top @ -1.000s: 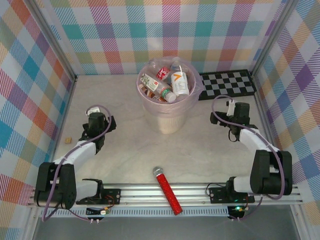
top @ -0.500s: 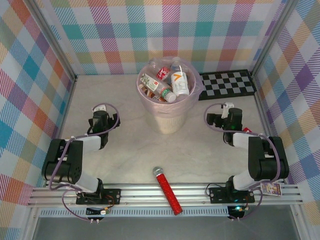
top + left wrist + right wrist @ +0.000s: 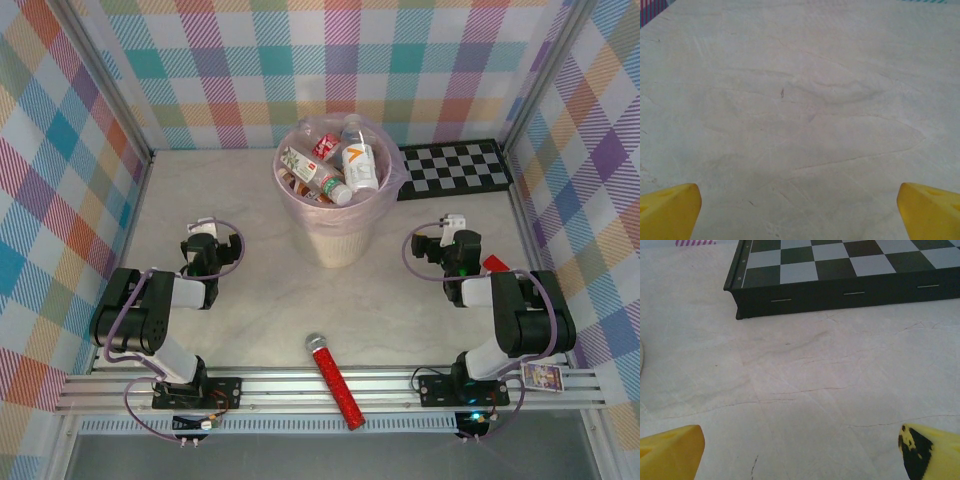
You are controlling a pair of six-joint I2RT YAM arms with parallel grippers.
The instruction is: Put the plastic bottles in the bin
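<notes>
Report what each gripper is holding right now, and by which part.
Nothing is held. The left gripper and the right gripper both stand open above the table, with nothing between their jaws.

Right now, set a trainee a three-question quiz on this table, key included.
1. True or false: the red microphone lies in the bin with the plastic bottles.
2. What lies ahead of the right gripper in its wrist view? A. the checkerboard B. a bottle C. a cup
3. Fill in: the left gripper and the right gripper both stand ____ with nothing between the fingers.

Key: 1 false, it lies on the table near the front rail; 2 A; 3 open.
</notes>
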